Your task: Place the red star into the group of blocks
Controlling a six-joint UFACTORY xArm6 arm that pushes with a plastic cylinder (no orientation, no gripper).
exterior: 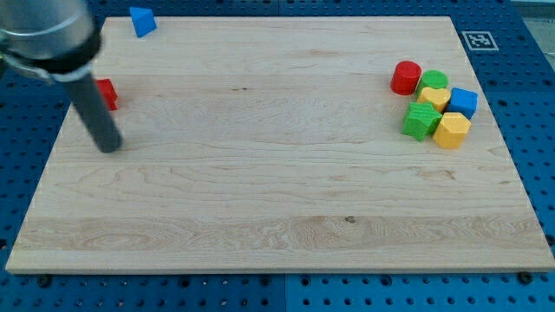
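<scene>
A red block (pixel 107 93), partly hidden behind my rod so its shape is unclear, lies near the board's left edge. My tip (pixel 108 146) rests on the board just below it, toward the view's bottom. The group sits at the view's right: a red cylinder (pixel 405 77), a green block (pixel 434 82), a yellow heart-like block (pixel 434 98), a blue block (pixel 463 101), a green star-like block (pixel 421 120) and a yellow hexagon-like block (pixel 452 130). They touch one another.
A blue triangular block (pixel 142 21) lies at the board's top left corner. The wooden board (pixel 277 217) rests on a blue pegboard. A fiducial marker (pixel 479 40) sits off the board's top right corner.
</scene>
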